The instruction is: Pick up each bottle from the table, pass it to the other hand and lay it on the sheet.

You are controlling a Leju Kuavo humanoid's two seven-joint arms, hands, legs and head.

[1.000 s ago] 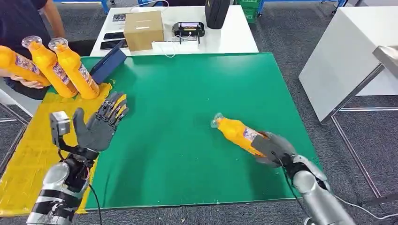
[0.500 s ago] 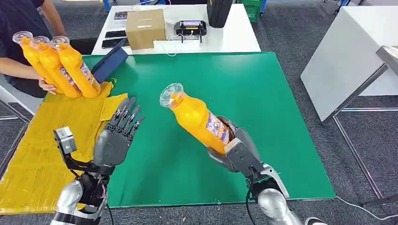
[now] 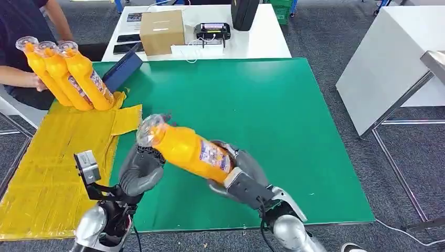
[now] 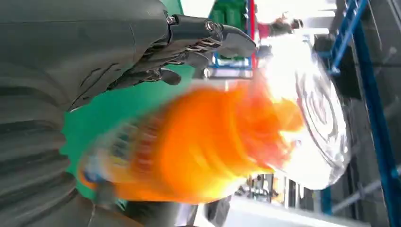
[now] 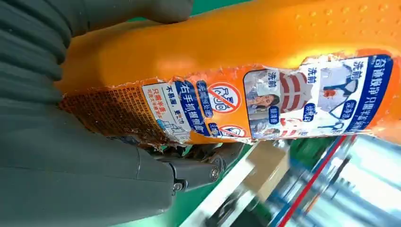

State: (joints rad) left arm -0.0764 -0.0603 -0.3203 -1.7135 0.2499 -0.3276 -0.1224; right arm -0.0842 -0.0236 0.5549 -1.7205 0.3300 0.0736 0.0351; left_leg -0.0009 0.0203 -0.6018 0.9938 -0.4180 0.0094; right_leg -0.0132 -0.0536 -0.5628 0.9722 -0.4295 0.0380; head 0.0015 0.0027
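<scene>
- Since 0.5 s ago the right hand (image 3: 239, 181) is swinging the orange bottle (image 3: 189, 150) across to the left hand (image 3: 140, 170); cap end now over its palm.
- R hand is gripping the base end, bottle held above the green table (image 3: 294, 115).
- L hand's fingers are showing apart in wrist view; not clasping yet, I'd say.
- Handover tip: L should be wrapping the mid-body firmly before R lets go, then heading for the yellow sheet (image 3: 47, 163).

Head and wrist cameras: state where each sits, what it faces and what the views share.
Head view: high on the body, looking down at the green table; both arms show, the right hand holding the orange bottle, the left hand beside it.
Left wrist view: behind the left hand, facing the blurred bottle.
Right wrist view: behind the right hand, facing the bottle's label.
All share the bottle.
</scene>
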